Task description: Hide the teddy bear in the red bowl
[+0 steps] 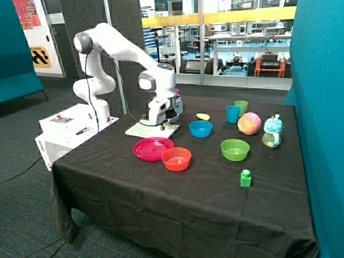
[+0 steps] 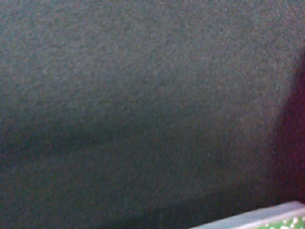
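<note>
Franka arm's gripper (image 1: 164,124) low over white-green board (image 1: 153,129) near table's left edge; fingers' state can't tell. Orange-red bowl (image 1: 176,159) touches magenta plate (image 1: 153,148). No teddy visible.

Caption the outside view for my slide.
Franka gripper low over a patterned board, beside magenta plate, red bowl and other bowls; no teddy bear visible.

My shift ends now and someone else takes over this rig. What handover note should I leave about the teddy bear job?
Gripper: low over the white-and-green board; whether it holds anything is hidden.
Teddy bear: not visible in either view.
Red bowl: plainly visible in front of the arm, beside the magenta plate.
The orange-red bowl beside the magenta plate is empty.
Done: nothing confirmed.
Left: find the bear and put it in the red bowl.
</note>
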You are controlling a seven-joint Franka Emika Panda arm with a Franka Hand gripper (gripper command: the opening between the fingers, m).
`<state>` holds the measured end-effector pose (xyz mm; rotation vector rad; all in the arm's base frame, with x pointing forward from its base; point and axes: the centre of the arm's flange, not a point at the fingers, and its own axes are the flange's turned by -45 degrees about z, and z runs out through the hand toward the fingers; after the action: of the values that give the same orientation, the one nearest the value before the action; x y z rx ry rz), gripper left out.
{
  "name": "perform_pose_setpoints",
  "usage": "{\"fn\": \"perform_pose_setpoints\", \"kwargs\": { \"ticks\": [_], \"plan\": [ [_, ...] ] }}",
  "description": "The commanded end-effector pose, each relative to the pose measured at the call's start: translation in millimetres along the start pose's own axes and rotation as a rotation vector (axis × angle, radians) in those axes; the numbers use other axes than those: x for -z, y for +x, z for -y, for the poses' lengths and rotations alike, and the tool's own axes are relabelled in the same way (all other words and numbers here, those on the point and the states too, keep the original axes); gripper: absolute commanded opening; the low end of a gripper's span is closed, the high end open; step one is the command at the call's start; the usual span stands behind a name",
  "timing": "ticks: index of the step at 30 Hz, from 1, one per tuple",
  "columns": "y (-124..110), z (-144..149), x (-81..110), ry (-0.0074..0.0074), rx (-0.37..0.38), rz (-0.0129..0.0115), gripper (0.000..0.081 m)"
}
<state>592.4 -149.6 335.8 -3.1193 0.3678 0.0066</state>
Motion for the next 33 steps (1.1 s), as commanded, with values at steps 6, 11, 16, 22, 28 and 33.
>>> {"fn": "perform_pose_setpoints", "kwargs": {
  "ticks": [6, 11, 16, 22, 28, 33],
  "plan": [
    [12, -15, -11.5, -0.0002, 0.002, -0.0043, 0.0558],
    [13, -21, -12.8, -0.0002, 0.0, -0.0043, 0.0545],
    [11, -24, -22.4, -0.0002, -0.001, -0.0043, 0.0526],
    [13, -28, -30.5, -0.0002, 0.001, -0.0043, 0.0508],
    [18, -30, -33.0, -0.0002, 0.001, -0.0043, 0.0493],
    [20, -32, -35.4, -0.0002, 0.002, -0.0043, 0.0483]
  ]
}}
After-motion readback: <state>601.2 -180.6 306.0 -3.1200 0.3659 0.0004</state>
